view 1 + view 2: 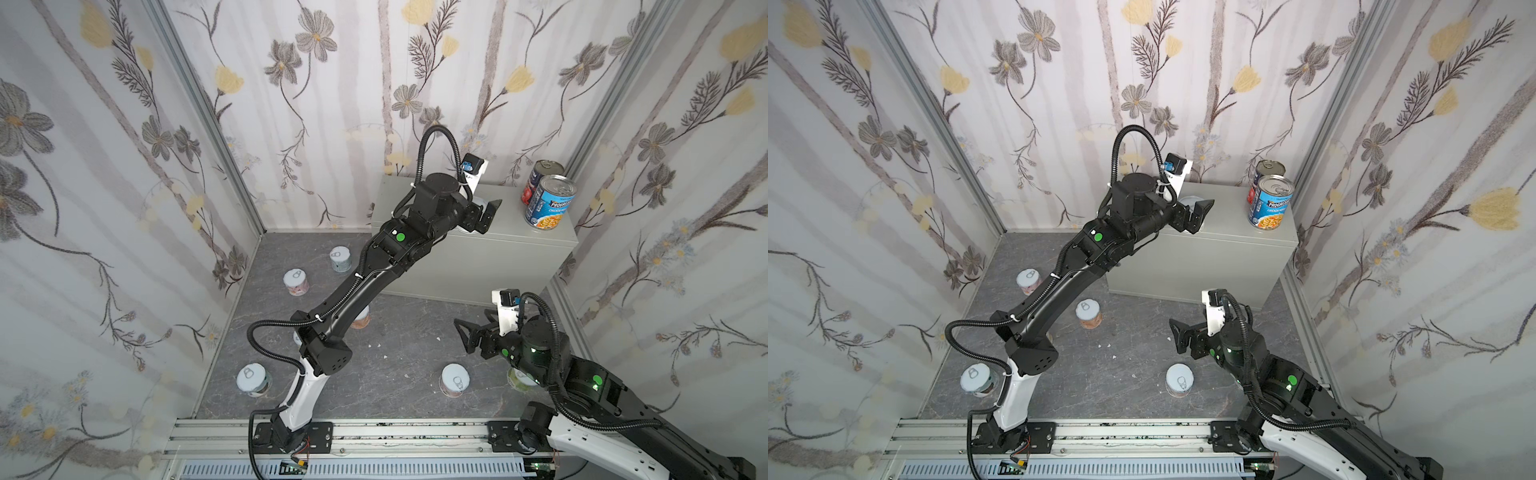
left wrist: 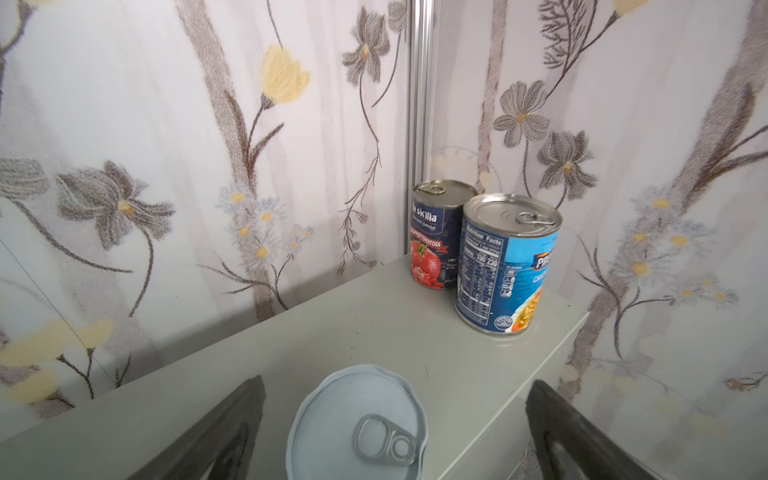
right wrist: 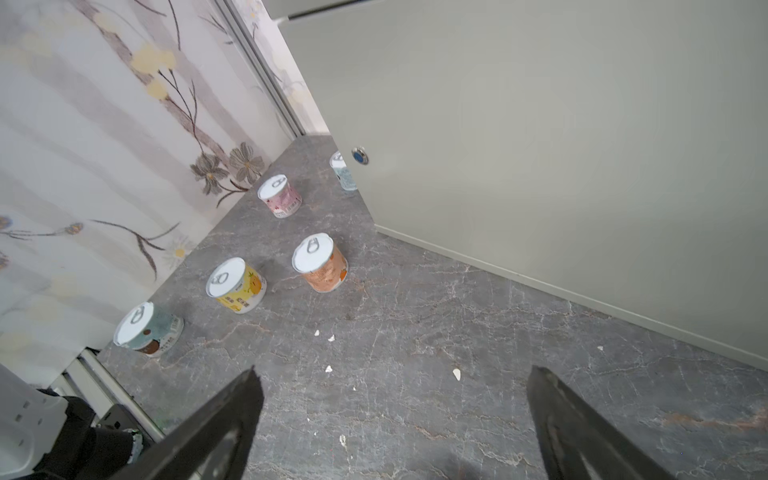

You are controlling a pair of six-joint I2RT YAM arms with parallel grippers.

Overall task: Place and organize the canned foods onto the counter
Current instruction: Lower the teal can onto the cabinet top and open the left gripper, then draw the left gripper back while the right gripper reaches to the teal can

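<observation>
We see the left hand (image 1: 486, 215) reached out over the bench (image 1: 511, 216), which stands at the far right of the floor (image 3: 415, 332). It is released: its fingers (image 2: 232, 428) stand wide on either side of a short pull-tab can (image 2: 357, 424), with a gap on each side. That can sits upright close to the near edge of the bench top. At the far right corner of the bench the blue soup can (image 1: 549, 205) stands just in front of the navy-and-red tomato can (image 1: 540, 170) (the two look to be touching, or nearly so).

The right hand (image 1: 462, 336) hovers low over the floor at the near right, spread and grasping nothing.

On the floor to the left we count the pink can (image 3: 280, 197), the orange can (image 3: 320, 264), the yellow can (image 3: 237, 289) and the teal can (image 3: 145, 330), all upright and apart. A pale can (image 3: 343, 172) stands by the bench's left end. Another short can (image 1: 455, 379) stands at the near middle.
</observation>
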